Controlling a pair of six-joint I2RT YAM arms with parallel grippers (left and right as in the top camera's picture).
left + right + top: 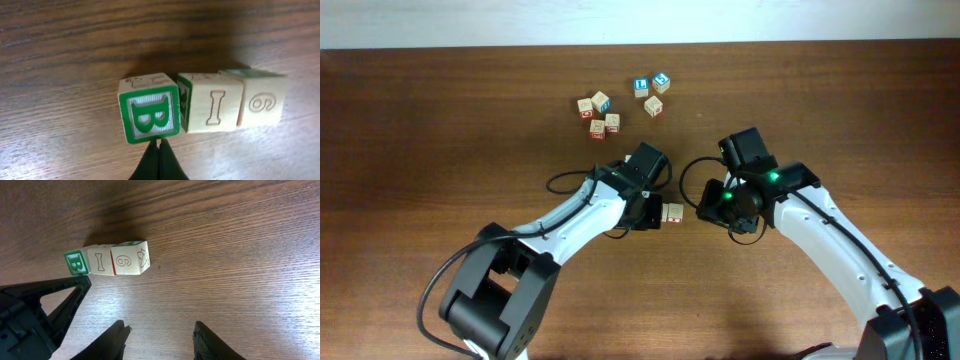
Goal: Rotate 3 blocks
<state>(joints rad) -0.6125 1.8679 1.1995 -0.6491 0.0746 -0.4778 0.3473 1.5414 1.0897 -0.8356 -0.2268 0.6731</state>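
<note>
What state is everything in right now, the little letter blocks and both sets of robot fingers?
B block: resting flat, unheld, at one end of the row.
I block: flat, middle of the row, close against both neighbours.
6 block: flat, unheld, other end.
Left fingers: shut, empty, tips at the B block.
Right fingers: open, empty, apart from the row.
Spare cubes: scattered farther off, untouched.

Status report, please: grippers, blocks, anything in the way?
Left gripper shut, at the B block. Right gripper open, empty. Three blocks touching in a row. Path clear.
</note>
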